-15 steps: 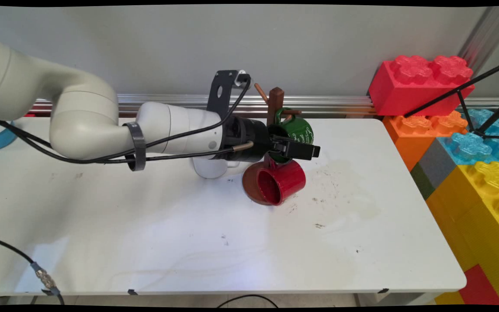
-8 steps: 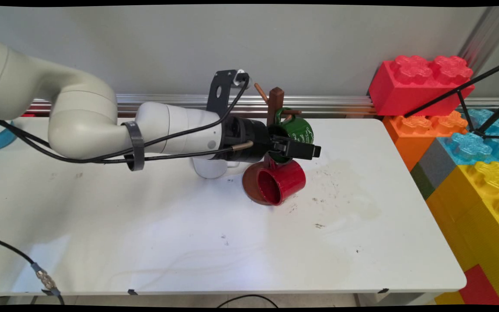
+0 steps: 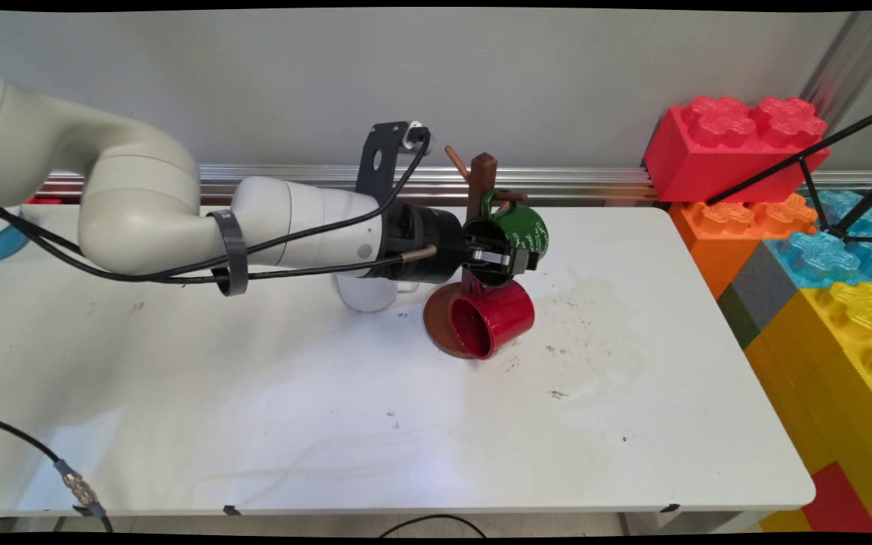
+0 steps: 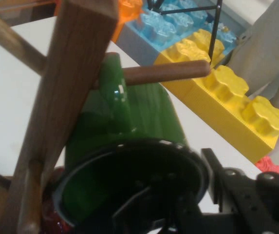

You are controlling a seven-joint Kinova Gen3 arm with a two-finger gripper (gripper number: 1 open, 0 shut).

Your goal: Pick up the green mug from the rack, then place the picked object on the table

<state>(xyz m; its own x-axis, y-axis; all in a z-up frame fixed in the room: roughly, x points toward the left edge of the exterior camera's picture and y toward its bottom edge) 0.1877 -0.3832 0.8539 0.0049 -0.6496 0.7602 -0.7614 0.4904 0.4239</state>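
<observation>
**Green mug on the peg, pincer at its mouth**

White and scuffed, the worktop [image 3: 254, 393] carries a plain white ceramic cup [image 3: 364, 299] at its middle, partly hidden behind the arm's wrist. At the cup's 3 o'clock stands a brown wooden mug tree [image 3: 483, 178] with slanted pegs and a round base.

The black two-finger pincer [image 3: 508, 260] reaches in slanting down from the left and sits right at the open mouth of a glossy dark green ceramic mug [image 3: 530, 227] with pale lettering on its side. That mug hangs by its handle from a peg at the post's 3 o'clock. In the hand view its dark rim fills the lower frame. The pincer is shut; whether the rim is between its fingers, I cannot tell.

A shiny red ceramic mug [image 3: 493, 318] hangs at the green one's 6 o'clock, mouth turned toward the camera, over the tree's base. Big red, orange, blue and yellow toy bricks [image 3: 735, 144] are stacked past the worktop's right edge.
</observation>
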